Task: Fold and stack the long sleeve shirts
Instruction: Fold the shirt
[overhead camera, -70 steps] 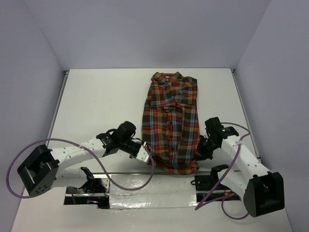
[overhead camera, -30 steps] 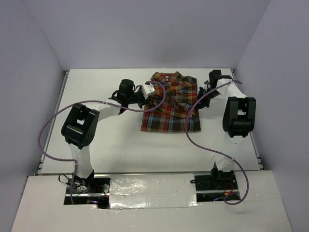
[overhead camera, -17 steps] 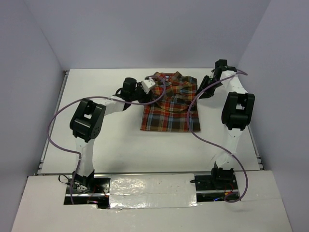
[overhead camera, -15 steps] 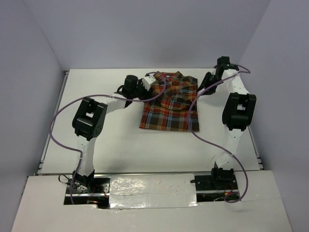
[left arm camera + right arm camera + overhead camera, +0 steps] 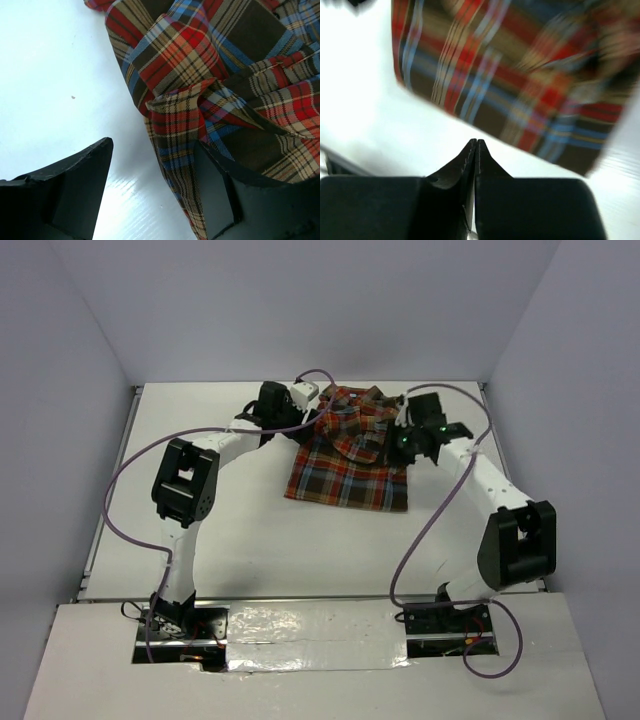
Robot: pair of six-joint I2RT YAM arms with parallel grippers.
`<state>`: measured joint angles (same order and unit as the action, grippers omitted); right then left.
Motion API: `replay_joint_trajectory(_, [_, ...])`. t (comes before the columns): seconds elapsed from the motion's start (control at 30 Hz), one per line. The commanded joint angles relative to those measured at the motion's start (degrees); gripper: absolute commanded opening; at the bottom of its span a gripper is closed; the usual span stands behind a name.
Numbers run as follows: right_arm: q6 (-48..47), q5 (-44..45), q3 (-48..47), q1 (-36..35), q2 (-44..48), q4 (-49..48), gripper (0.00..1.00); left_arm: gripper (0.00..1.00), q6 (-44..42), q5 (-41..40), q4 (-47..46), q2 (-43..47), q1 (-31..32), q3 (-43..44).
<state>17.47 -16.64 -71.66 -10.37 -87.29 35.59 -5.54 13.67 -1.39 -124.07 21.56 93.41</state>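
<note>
The long sleeve shirt (image 5: 345, 475), a red, brown and blue plaid, lies folded at the back middle of the table, and its upper part (image 5: 355, 420) is bunched up in a loose heap. My left gripper (image 5: 308, 400) is at the shirt's top left corner. In the left wrist view that gripper (image 5: 152, 165) is open, and a creased plaid edge (image 5: 175, 120) lies between the fingers, against the right finger (image 5: 220, 195). My right gripper (image 5: 398, 443) hovers at the shirt's right side. In the right wrist view it (image 5: 476, 142) is shut on nothing, with the blurred plaid (image 5: 520, 75) beyond its tips.
The white table (image 5: 220, 500) is boxed in by pale walls on the left, back and right. Purple cables trail from both arms; the left arm's cable (image 5: 320, 375) loops at the back, above the collar end. Both arms stretch far out from their bases.
My left gripper has opened and moved back along the shirt's top left. The right arm moved back along the shirt's right side, its jaws now shut. The shirt's upper part has bunched.
</note>
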Motion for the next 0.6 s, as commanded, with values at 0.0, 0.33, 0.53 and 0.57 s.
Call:
replay_joint_trajectory(0.0, [2.12, -2.95, 7.58, -3.95, 0.28, -11.59, 0.00, 0.79, 2.03, -1.54, 1.21, 2.61, -0.12, 1.86])
replay_joint_trajectory(0.33, [0.81, 4.06, 3.72, -8.34, -11.76, -15.55, 0.00, 0.81, -0.87, 1.01, 5.08, 5.24, -1.35, 0.47])
replay_joint_trajectory(0.53, [0.28, 12.67, -0.83, -8.88, -16.50, -16.26, 0.00, 0.80, -0.96, 1.62, 4.99, 4.28, -1.35, 0.81])
replay_joint_trajectory(0.57, [0.19, 13.38, -1.81, -8.88, -17.99, -16.00, 0.00, 0.80, -1.05, 1.62, 4.99, 4.19, -1.35, 0.81])
